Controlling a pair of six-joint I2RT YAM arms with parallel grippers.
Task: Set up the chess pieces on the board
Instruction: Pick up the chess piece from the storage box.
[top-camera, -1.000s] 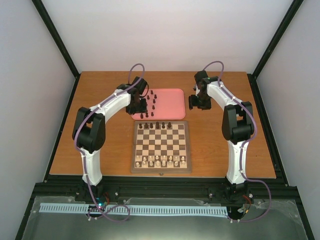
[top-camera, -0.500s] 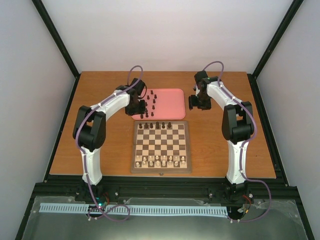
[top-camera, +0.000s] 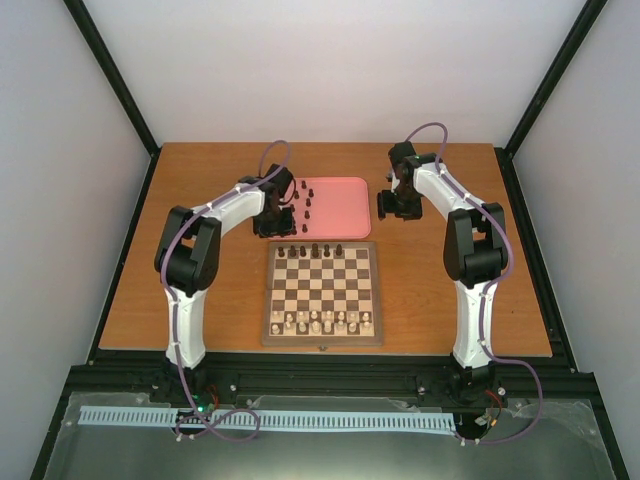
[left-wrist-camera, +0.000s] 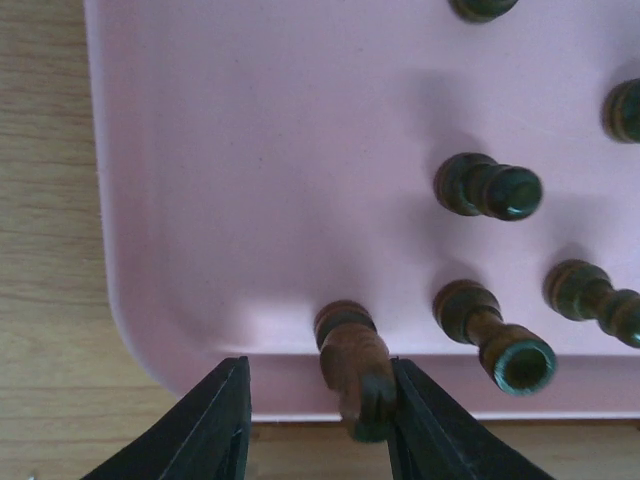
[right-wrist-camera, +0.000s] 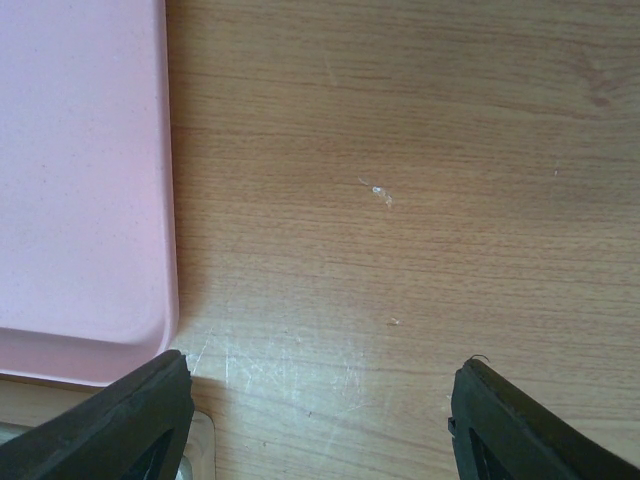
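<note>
The chessboard (top-camera: 322, 286) lies at the table's middle. Several dark pieces (top-camera: 315, 250) stand along its far row. Several more dark pieces (top-camera: 307, 205) stand on the pink tray (top-camera: 340, 205) behind it. My left gripper (top-camera: 272, 222) is over the tray's near left corner. In the left wrist view its jaws (left-wrist-camera: 318, 388) are open around one dark piece (left-wrist-camera: 352, 368). That piece stands at the tray's (left-wrist-camera: 250, 150) near rim, against the right finger and apart from the left one. My right gripper (top-camera: 395, 205) is open and empty over bare wood beside the tray's right edge (right-wrist-camera: 80, 180).
Pale cream pieces (top-camera: 322, 320) fill the board's two near rows. Three other dark pieces (left-wrist-camera: 487, 187) (left-wrist-camera: 495, 338) (left-wrist-camera: 595, 300) stand close to the right of the left gripper. Black frame rails border the table.
My left gripper has come down around a dark piece. The right arm has not moved.
</note>
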